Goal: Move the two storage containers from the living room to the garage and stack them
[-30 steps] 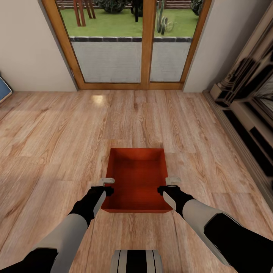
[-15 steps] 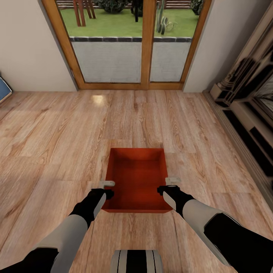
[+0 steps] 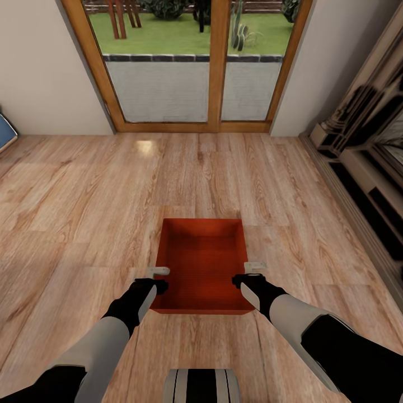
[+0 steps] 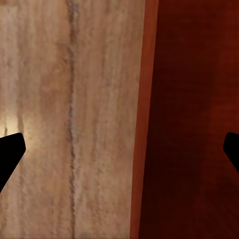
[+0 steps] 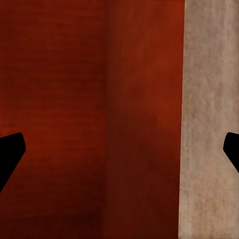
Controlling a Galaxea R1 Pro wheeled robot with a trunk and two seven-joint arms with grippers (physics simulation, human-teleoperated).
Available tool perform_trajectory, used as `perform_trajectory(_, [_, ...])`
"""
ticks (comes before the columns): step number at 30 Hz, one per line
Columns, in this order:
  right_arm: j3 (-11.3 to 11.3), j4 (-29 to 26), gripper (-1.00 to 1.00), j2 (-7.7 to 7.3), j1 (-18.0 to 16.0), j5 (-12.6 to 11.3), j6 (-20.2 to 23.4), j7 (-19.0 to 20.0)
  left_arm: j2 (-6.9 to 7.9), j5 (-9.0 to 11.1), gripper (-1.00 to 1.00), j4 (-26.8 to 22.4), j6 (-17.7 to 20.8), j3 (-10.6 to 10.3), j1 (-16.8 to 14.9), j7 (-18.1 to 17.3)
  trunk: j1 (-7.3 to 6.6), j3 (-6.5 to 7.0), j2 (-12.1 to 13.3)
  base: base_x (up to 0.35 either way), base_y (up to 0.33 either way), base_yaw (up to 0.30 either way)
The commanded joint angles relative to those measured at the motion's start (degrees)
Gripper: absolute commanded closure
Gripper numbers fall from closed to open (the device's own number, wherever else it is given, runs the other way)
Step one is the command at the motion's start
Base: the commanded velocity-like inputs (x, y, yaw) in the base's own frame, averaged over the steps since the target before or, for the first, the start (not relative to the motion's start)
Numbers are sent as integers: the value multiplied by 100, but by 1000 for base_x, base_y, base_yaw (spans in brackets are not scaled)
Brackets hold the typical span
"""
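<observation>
One storage container (image 3: 202, 263) on wood floor (image 3: 84, 212), two grippers over it.
Left gripper (image 3: 158, 278) and right gripper (image 3: 248, 273): fingers apart, each straddling a side wall.

The storage container (image 3: 201, 263) is showing plain orange-red, darker inside, sitting on light wood planks (image 3: 84, 212) with brown streaky grain. The far glass door (image 3: 215, 61) is framed in honey-coloured wood with green lawn showing through, and the walls (image 3: 42, 73) are looking cream.
</observation>
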Motion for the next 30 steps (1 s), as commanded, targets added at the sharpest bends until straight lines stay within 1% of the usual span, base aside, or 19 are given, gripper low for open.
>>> perform_trajectory(1, [48, -12, -100, -2, -1, -32, 39, -33, -5, 7, -100, -9, 26, 6, 0, 18, -1, -4, -1, 0, 0, 0])
perform_trajectory(30, [52, -12, -100, -2, -1, -32, 39, -33, -12, 7, -100, -9, 20, 1, 0, 15, -1, -4, -1, 0, 0, 0])
